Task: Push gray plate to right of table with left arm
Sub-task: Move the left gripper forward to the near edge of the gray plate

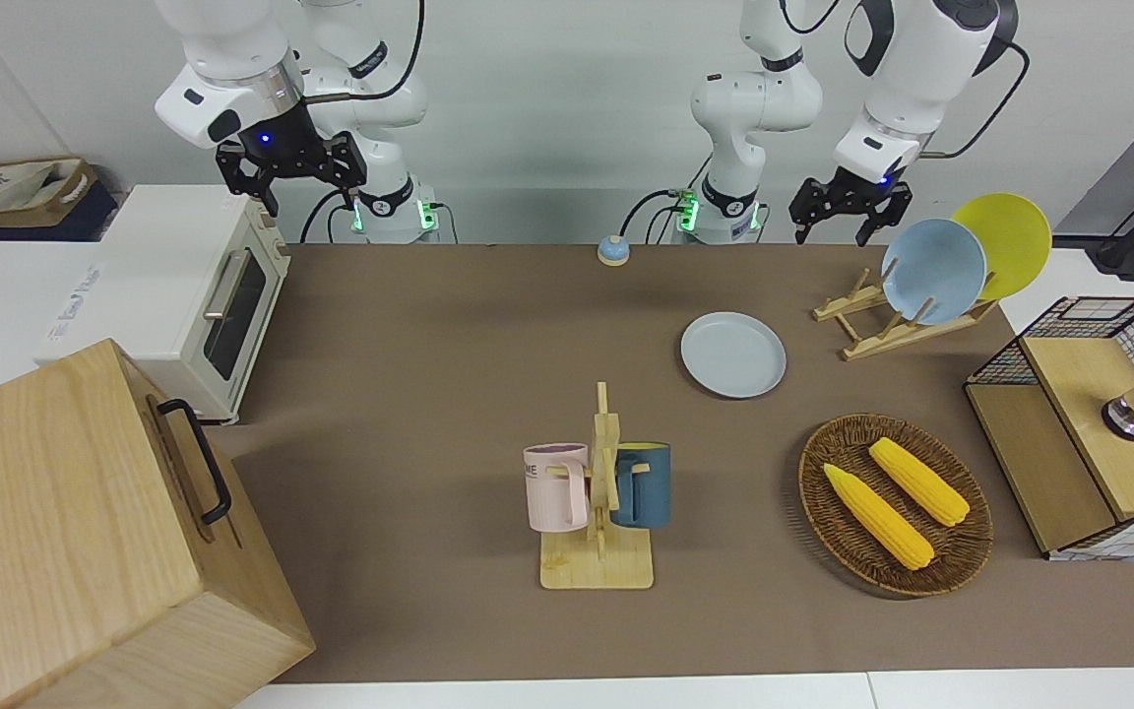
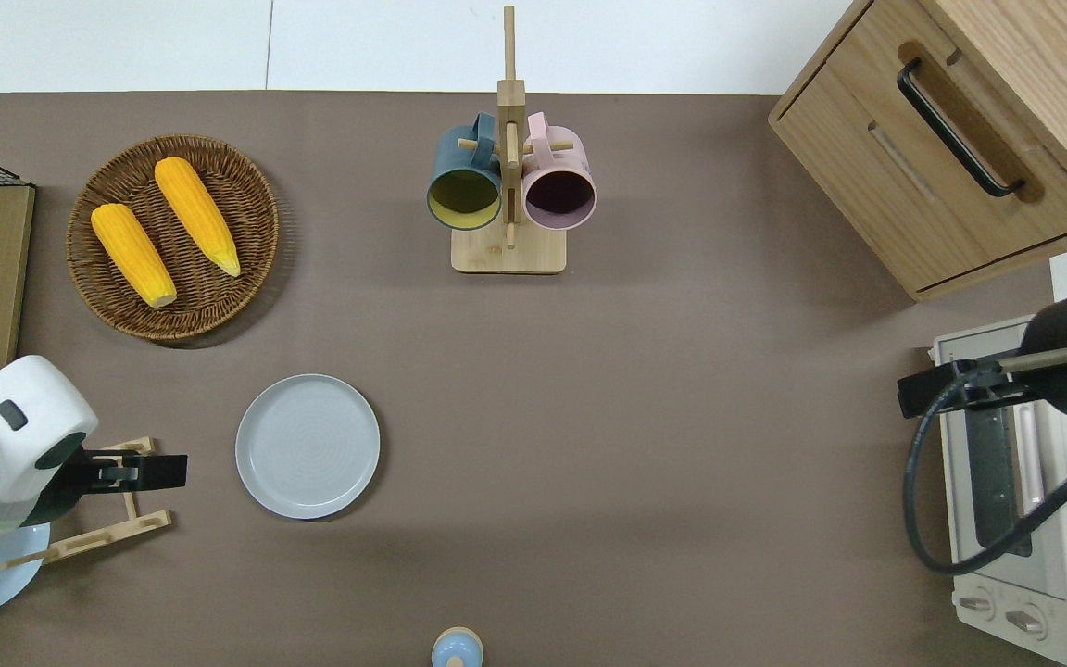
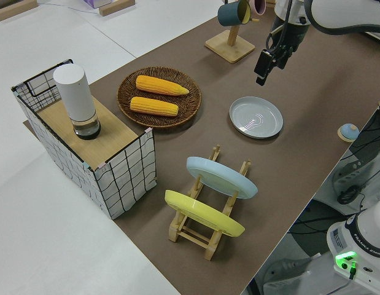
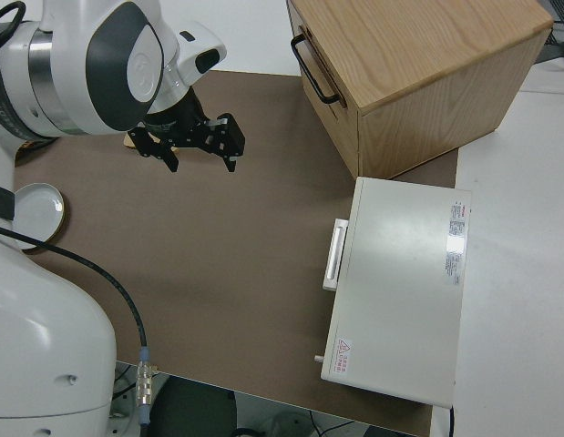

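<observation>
Brown tabletop [image 1: 429, 345] carries the gray plate [image 2: 307, 446]; I see my left gripper [image 2: 163, 471] over the wooden rack [image 2: 117, 519], jaws seemingly spread; right arm parked.

The front camera is facing the robots across the table [image 1: 449, 325]; the overhead one is looking straight down. Both are sharing the mug rack [image 1: 598, 502] [image 2: 508, 185]; side cameras are looking from each end

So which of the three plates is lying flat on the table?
The gray plate, flat on the brown table between the basket and the bell. The sky-blue plate and yellow plate stand tilted in the wooden rack.
</observation>
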You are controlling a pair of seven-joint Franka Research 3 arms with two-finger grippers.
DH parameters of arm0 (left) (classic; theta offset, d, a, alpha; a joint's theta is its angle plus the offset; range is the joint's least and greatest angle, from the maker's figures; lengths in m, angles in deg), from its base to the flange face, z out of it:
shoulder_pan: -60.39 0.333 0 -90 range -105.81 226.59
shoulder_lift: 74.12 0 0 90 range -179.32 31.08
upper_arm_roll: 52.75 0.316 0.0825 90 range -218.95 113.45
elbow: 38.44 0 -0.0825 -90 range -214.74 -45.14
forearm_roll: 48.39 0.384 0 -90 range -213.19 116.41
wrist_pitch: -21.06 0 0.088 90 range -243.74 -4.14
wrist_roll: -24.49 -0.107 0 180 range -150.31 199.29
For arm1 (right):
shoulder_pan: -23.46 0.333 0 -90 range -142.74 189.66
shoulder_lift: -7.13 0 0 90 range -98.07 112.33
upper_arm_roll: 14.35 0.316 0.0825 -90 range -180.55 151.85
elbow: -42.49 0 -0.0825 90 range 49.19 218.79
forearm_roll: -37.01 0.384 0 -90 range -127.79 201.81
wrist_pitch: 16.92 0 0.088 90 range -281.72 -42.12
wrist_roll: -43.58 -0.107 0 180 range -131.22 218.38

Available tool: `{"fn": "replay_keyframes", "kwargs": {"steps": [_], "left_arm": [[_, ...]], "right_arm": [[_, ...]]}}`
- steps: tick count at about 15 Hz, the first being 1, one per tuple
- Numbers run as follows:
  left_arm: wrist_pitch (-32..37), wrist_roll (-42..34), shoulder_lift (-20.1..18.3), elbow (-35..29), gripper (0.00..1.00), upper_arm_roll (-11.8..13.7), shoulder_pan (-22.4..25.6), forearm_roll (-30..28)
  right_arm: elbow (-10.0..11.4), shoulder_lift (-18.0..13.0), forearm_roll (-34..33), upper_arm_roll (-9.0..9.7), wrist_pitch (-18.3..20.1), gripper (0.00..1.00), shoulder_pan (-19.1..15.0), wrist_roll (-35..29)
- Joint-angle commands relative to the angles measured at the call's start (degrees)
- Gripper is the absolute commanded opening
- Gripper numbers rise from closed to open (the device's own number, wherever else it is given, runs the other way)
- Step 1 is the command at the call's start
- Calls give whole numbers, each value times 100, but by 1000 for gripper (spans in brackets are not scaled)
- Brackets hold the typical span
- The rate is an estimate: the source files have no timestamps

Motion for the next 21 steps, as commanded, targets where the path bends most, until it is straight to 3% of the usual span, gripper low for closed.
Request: {"fn": "replay_keyframes", "kwargs": {"steps": [1,8,21], "left_arm": [[-459,88,-135,-439,995,9,-35,15],[-1215,97,15,-949,995,9,-26,15],[-1699,88,225,-1265,995,9,18,15]], "right_arm": [[-53,-14,25,92,89,983,-107,-75],[-53,-14,25,92,89,983,-107,-75],[-53,-14,25,92,89,983,-107,-66]]}}
